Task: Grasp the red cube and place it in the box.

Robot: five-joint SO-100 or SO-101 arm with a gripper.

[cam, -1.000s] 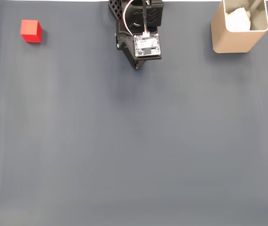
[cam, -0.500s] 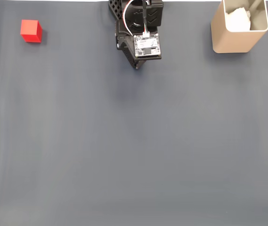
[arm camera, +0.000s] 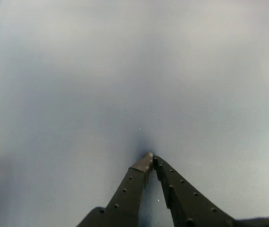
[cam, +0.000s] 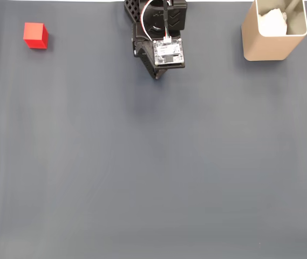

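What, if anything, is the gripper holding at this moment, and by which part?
Nothing. In the wrist view the gripper has its fingertips together with nothing between them, over bare mat. The red cube sits apart, untouched, far left in the fixed view.

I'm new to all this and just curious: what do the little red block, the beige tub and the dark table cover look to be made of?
Red cube: probably matte plastic or painted wood; flat colour, no shine. Box: likely thin smooth plastic, with rounded corners. Table cover: seemingly a soft matte grey sheet, with faint creases.
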